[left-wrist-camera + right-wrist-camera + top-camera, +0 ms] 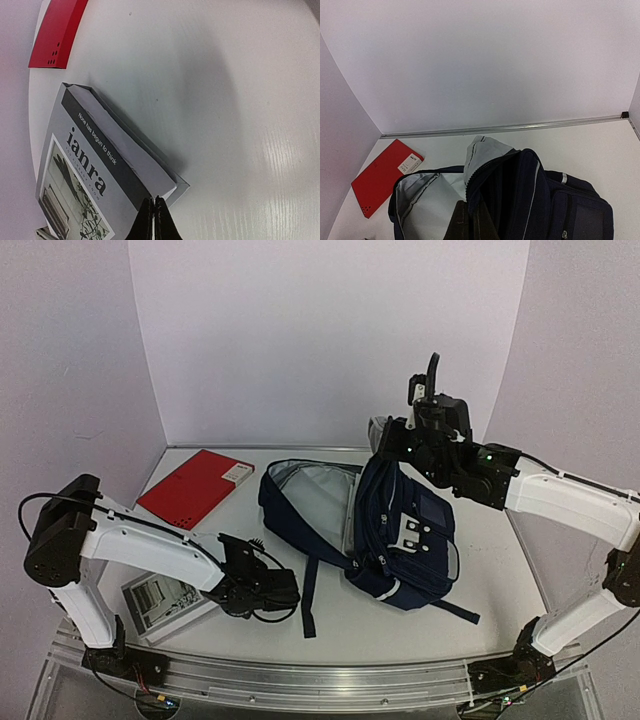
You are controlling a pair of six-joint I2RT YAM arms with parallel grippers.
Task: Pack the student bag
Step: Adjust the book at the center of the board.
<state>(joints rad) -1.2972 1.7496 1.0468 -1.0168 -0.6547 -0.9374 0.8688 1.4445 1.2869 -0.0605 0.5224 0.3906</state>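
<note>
Navy student bag (pixel 410 530) gapes, right fingers (pixel 456 226) pinching its rim.

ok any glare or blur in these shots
Left wrist: streaky glare on the white table at lower right, a soft shadow mid-frame, grey book lettering sharp. Right wrist: right claw dark and blurred at the bottom edge, student bag crisp. Top external: even light, faint shadows only.

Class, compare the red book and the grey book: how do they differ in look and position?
The red book is plain with a small white label, while the grey book carries a picture and a printed title. The red book lies farther back; the grey book lies near the front edge. Both lie flat on the table, outside the bag.
</note>
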